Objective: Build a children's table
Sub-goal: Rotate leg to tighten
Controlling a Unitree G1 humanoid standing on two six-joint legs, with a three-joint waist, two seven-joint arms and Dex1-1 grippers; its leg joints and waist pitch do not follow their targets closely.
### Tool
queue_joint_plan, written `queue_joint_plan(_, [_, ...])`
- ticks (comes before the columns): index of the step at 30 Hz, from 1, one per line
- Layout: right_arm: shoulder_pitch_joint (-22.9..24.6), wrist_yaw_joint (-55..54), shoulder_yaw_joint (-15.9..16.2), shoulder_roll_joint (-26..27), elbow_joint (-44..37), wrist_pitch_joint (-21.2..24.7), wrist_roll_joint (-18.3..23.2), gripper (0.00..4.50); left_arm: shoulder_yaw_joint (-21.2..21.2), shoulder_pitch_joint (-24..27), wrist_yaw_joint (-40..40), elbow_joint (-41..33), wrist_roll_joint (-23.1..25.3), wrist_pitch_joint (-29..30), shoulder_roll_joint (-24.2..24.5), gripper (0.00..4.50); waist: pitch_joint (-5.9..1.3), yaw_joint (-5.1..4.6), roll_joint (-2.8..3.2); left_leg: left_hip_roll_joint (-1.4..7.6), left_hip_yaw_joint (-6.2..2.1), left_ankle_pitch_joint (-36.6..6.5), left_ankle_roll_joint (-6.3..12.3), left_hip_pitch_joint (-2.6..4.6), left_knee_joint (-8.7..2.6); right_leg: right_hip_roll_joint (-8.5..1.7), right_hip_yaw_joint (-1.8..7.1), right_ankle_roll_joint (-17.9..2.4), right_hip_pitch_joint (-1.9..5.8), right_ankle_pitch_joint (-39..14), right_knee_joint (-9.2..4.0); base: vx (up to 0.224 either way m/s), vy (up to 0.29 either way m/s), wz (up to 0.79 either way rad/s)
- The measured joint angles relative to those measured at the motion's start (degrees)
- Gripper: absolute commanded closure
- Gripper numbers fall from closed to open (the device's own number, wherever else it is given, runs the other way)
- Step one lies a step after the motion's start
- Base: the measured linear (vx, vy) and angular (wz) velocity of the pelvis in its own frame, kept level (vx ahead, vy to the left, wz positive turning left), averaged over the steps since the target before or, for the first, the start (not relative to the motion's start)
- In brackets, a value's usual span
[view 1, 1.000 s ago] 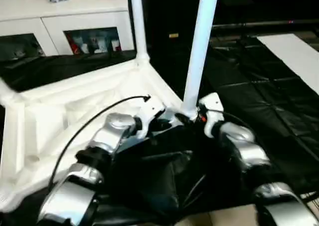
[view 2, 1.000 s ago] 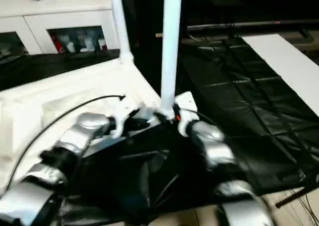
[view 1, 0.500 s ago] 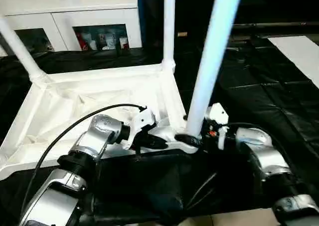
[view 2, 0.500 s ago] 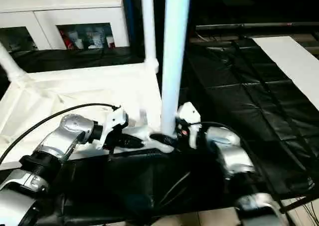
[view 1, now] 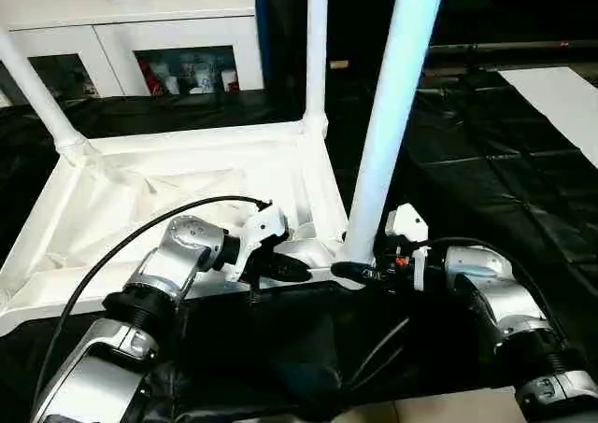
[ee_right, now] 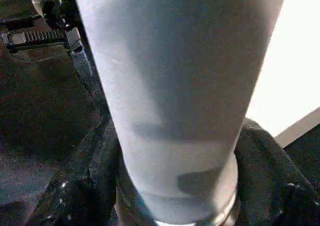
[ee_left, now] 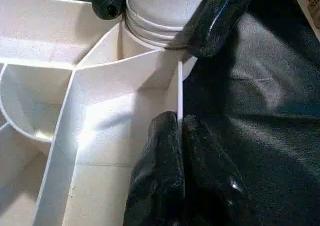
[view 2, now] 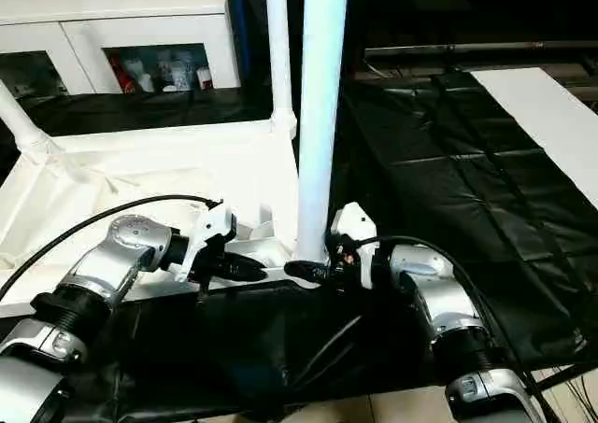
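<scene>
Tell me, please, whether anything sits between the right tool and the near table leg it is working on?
Nothing visible does. The right tool closes straight around the base of the near leg, its fingers against the tube just above the corner socket.

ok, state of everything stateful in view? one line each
Tabletop: upside down, ribs up.
Near leg: upright in near corner socket.
Two far legs: upright in their sockets.
Left pincer: shut on tabletop rim.
Right pincer: shut around near leg's base.
Cabinet: doors closed.
</scene>
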Motion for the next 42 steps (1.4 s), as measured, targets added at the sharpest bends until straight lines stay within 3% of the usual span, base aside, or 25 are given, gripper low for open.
queue_joint_plan(5, [-0.75,-6.9,-0.59,2.92,2.22,-1.29,-1.64,1.8,0.55,-0.16,3.42,0.95,0.78,-0.21,-0.78,4.5,-0.02,-0.38,-0.04,0.0,0.01,0.01,-0.04,0.14,0.01,0.01,0.05,0.0,0.06,0.01,0.09,0.0,0.0,0.0])
queue_joint_plan(11, [-6.43,-32.93,-5.15,10.75,11.74,-1.7,-4.78,1.81,2.98,-4.22,22.16,6.77,3.41,1.72,-8.28,4.5,0.04,-1.72,-0.16,-0.17,0.03,-0.13,-0.38,0.45,0.04,-0.06,0.25,-0.3,0.31,0.21,-0.03,0.0,0.0,0.0])
queue_joint_plan(15, [-10.49,-46.67,-7.03,14.62,16.31,-0.65,-6.06,1.81,3.85,-6.32,30.16,8.81,3.61,4.16,-12.12,4.5,-0.13,-1.83,0.1,-0.22,0.03,-0.11,-0.34,0.35,0.04,-0.07,0.29,-0.26,0.3,0.18,-0.06,0.0,0.0,0.0])
queue_joint_plan(18, [-12.38,-50.04,-8.03,15.83,18.73,-1.18,-6.21,1.81,4.08,-7.32,32.57,10.19,3.86,3.96,-13.51,4.5,-0.21,-1.75,0.22,-0.2,0.02,0.0,-0.14,0.29,-0.04,-0.06,0.21,-0.18,0.23,0.13,-0.06,0.0,0.0,0.0])
queue_joint_plan(20, [-12.34,-49.07,-8.12,15.92,19.31,-2.38,-6.24,1.81,4.08,-7.42,32.52,10.32,3.99,3.65,-13.6,4.5,-0.2,-1.7,0.25,-0.18,0.0,0.05,-0.06,0.22,-0.05,-0.06,0.17,-0.15,0.19,0.12,-0.06,0.0,0.0,0.0])
queue_joint_plan(23, [-11.32,-44.35,-10.31,15.77,18.67,-3.1,-4.07,1.12,3.75,-7.52,31.36,10.42,4.39,2.91,-13.34,4.5,-0.18,-1.6,0.29,-0.17,0.0,0.05,-0.05,0.15,-0.05,-0.07,0.13,-0.15,0.16,0.12,-0.08,0.0,0.0,0.0])
queue_joint_plan(26, [-10.0,-40.0,-10.88,15.08,17.05,-3.63,-1.8,0.9,3.65,-7.45,30.31,10.27,4.35,2.87,-12.58,4.5,-0.12,-1.61,0.38,-0.14,-0.01,0.05,-0.04,0.1,-0.05,-0.06,0.09,-0.15,0.12,0.12,-0.08,0.0,0.0,0.0])
queue_joint_plan(32, [-4.19,-21.69,-6.15,5.52,7.69,-0.3,0.08,0.46,2.57,-5.55,22.19,7.55,3.52,2.05,-9.07,4.5,-0.01,-1.15,0.29,-0.08,-0.08,0.06,-0.03,0.04,-0.06,-0.02,-0.01,-0.08,0.09,0.08,-0.06,0.0,0.0,0.0])
queue_joint_plan(36, [-1.61,-11.24,-4.27,0.14,3.51,-0.17,0.62,0.46,1.84,-3.85,15.59,5.64,2.85,0.1,-6.41,4.5,0.09,-0.45,0.14,-0.06,-0.06,0.07,-0.01,0.05,-0.06,-0.02,0.01,-0.08,0.09,0.08,-0.05,0.0,0.0,0.0])
queue_joint_plan(42, [-0.78,-3.94,-2.95,-1.17,1.15,0.1,1.25,0.46,0.03,-0.91,5.75,0.42,0.91,-0.34,-2.68,4.5,0.26,0.35,-0.13,-0.02,-0.05,0.07,-0.02,0.06,-0.1,-0.01,-0.03,0.01,0.02,0.01,-0.02,0.0,0.0,0.0])
